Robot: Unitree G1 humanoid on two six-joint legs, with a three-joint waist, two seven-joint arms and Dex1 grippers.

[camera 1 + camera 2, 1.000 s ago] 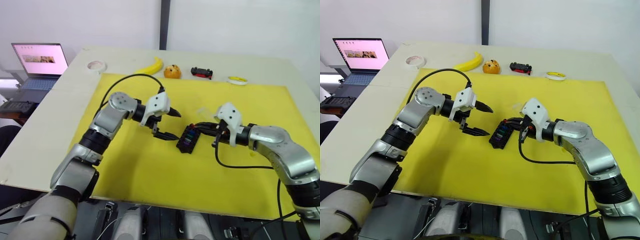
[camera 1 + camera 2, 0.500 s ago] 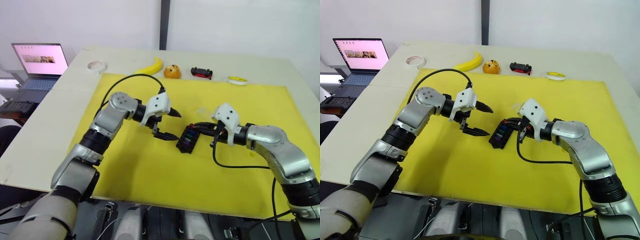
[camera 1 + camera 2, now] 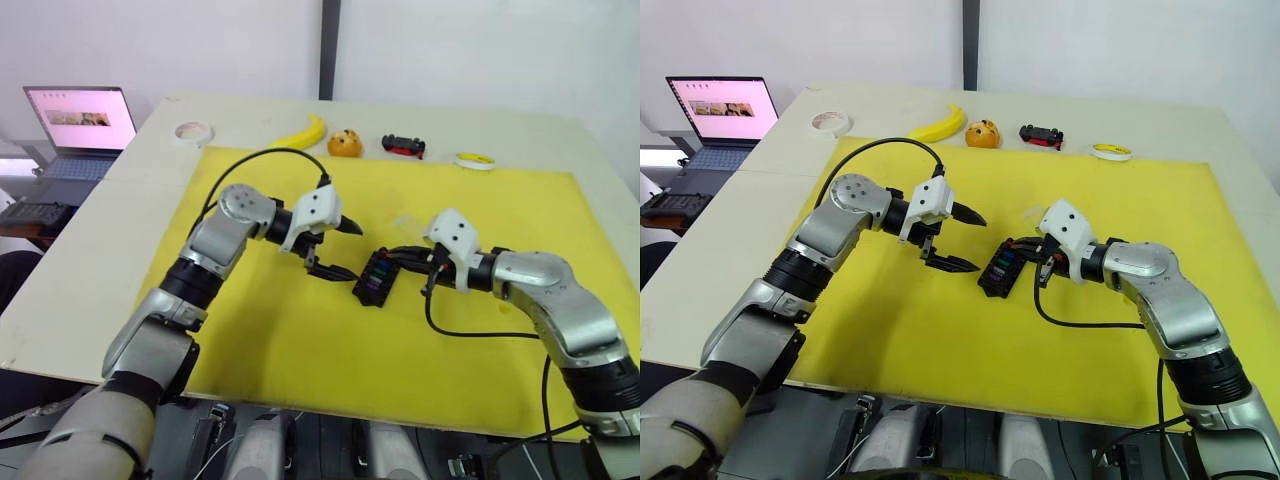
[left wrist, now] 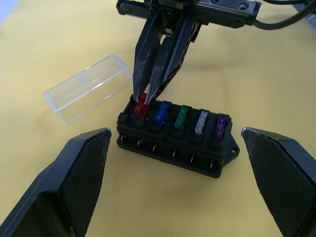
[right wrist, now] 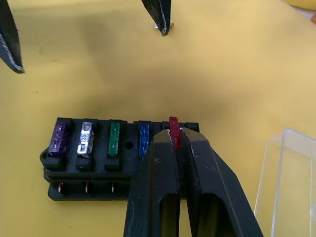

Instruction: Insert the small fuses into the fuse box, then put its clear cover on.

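Fuse box (image 4: 174,143): matt black plastic. Clear cover (image 4: 89,88): glossy transparent plastic. Mat (image 3: 300,350): matt yellow.

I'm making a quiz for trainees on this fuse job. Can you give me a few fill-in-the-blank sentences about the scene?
1. The right gripper is shut on the ____ fuse.
2. The clear cover lies on the mat, ____ the fuse box.
3. The left gripper is ____ and holds nothing.
4. The fuse between the blue and grey ones is ____.

Missing words: red; beside; open; green
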